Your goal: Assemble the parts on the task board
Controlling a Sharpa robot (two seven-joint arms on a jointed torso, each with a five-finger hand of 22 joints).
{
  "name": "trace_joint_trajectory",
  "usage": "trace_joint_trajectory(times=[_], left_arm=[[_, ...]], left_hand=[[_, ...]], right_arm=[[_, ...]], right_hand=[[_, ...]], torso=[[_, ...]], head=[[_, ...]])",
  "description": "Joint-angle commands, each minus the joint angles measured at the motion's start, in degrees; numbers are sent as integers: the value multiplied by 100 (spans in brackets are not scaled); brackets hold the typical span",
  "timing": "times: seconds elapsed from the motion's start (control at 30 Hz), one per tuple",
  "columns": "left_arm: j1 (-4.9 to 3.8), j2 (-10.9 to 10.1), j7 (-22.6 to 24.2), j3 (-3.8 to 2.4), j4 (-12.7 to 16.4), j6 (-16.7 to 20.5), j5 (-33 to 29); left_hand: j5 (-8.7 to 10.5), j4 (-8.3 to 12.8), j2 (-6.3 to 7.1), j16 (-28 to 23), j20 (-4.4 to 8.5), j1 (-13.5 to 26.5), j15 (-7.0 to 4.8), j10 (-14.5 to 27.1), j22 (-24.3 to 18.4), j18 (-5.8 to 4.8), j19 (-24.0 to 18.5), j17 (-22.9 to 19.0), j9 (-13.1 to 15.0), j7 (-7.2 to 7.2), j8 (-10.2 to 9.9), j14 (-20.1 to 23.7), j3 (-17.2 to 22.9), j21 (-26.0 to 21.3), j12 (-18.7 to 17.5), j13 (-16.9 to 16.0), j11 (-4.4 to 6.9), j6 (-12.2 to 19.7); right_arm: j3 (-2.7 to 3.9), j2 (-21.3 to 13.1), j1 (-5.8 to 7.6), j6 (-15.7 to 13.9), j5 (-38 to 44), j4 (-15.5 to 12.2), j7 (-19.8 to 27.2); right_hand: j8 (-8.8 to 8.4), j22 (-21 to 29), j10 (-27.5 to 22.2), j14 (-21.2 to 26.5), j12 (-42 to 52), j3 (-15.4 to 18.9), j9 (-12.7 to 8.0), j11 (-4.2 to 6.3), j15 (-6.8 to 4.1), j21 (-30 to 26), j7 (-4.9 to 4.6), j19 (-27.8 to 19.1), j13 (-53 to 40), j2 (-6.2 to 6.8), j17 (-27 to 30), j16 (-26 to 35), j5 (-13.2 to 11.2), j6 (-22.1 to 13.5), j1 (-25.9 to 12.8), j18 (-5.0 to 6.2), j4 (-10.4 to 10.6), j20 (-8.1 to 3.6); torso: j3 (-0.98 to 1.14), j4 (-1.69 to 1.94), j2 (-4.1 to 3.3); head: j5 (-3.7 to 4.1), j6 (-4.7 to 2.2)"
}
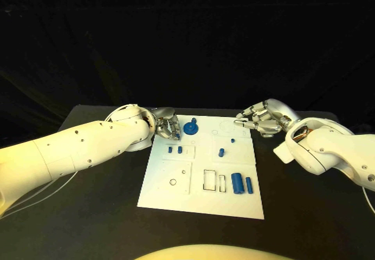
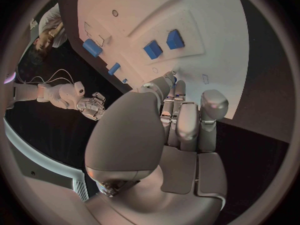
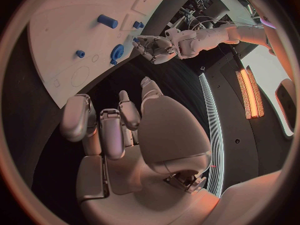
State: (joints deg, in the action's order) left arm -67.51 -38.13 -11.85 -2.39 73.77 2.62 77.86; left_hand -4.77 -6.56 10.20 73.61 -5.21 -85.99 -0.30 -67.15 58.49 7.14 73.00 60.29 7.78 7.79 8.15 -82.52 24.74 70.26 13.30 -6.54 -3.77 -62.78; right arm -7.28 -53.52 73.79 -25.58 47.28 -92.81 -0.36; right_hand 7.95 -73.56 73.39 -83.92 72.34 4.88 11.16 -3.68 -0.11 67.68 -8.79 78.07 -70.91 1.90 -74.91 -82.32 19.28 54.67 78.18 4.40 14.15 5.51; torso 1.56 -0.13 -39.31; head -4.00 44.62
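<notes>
Left hand (image 1: 166,125) at the far left corner of the task board (image 1: 176,189), fingers curled in toward the blue disc-shaped part (image 1: 192,129) just beside them; contact or grip not clear from the head view, and fingertips hidden in the left wrist view. Right hand (image 1: 262,119) at the far right corner, fingers loosely curled, apparently holding nothing, apart from the parts. Two small blue blocks (image 1: 175,149) sitting side by side near the left edge, a short blue peg (image 1: 221,152) in the middle, two blue cylinders (image 1: 242,184) lying near the right edge beside a rectangular recess (image 1: 211,180). Parts probably light, rigid, smooth plastic, so prone to slipping or rolling. Best taken at opposite sides: disc by its rim, cylinders across the middle.
</notes>
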Motion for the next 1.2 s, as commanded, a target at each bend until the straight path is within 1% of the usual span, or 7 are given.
trace_joint_trajectory(times=[0.03,0.33,0.47,0.6,0.73,0.93,1.2], left_arm=[[1,27,-19,-2,-4,-150,35],[5,66,-46,1,-49,-252,44],[17,95,-52,3,-73,-276,50],[30,138,-76,3,-119,-306,60],[35,160,-92,3,-159,-332,68],[37,170,-113,3,-178,-384,74],[37,174,-115,3,-185,-367,81]], left_hand=[[20,20,-2,3,-3,52,-15,-41,0,-53,50,-5,-5,12,-24,-24,21,34,-24,8,-18,-42],[21,21,-2,-8,-3,55,-14,-43,-1,-53,49,-26,-6,13,-26,-18,23,33,-28,8,-18,-43],[22,22,-1,-15,-4,60,-13,-46,-1,-53,48,-40,-7,13,-29,-15,24,33,-33,9,-19,-44],[24,22,-2,-24,-4,63,-12,-49,-11,-50,42,-57,-8,14,-32,-10,26,27,-38,9,-19,-45],[24,22,-2,-28,-4,65,-12,-50,-12,-50,41,-65,-8,14,-33,-8,27,27,-40,9,-20,-45],[25,23,-3,-32,-4,66,-12,-51,-13,-50,40,-71,-8,14,-34,-6,27,26,-41,9,-20,-46],[27,26,-5,-41,-4,69,-11,-57,-8,-50,41,-88,-9,13,-38,0,32,29,-48,8,-19,-49]], right_arm=[[1,7,-3,22,27,-8,38],[1,8,-4,21,28,-11,39],[1,8,-4,21,28,-13,41],[1,8,-4,22,28,-14,41],[1,6,-4,23,28,-16,40],[1,1,-4,23,28,-17,39],[1,1,-4,22,28,-20,40]], right_hand=[[35,7,7,-318,10,21,6,0,-49,-29,34,-32,-10,-34,-293,20,32,-23,1,84,-18,3],[35,7,7,-318,10,21,6,0,-49,-29,34,-32,-10,-34,-293,20,32,-23,1,84,-18,3],[35,7,7,-318,10,21,6,0,-49,-29,34,-32,-10,-34,-293,20,32,-23,1,84,-18,3],[35,7,7,-318,10,21,6,0,-49,-29,34,-32,-10,-34,-293,20,32,-23,1,84,-18,3],[35,7,7,-318,10,21,6,0,-49,-29,34,-32,-10,-34,-293,20,32,-23,1,84,-18,3],[35,7,7,-318,10,21,6,0,-49,-29,34,-32,-10,-34,-293,20,32,-23,1,84,-18,3],[35,7,7,-318,10,21,6,0,-49,-29,34,-32,-10,-34,-293,20,32,-23,1,84,-18,3]], torso=[[2,4,6],[0,-2,5],[2,-3,3],[-1,-1,3],[3,-6,2],[-2,2,3],[-2,1,1]], head=[[-5,3],[-9,-4],[-12,-5],[-11,1],[-14,3],[-9,11],[-6,7]])
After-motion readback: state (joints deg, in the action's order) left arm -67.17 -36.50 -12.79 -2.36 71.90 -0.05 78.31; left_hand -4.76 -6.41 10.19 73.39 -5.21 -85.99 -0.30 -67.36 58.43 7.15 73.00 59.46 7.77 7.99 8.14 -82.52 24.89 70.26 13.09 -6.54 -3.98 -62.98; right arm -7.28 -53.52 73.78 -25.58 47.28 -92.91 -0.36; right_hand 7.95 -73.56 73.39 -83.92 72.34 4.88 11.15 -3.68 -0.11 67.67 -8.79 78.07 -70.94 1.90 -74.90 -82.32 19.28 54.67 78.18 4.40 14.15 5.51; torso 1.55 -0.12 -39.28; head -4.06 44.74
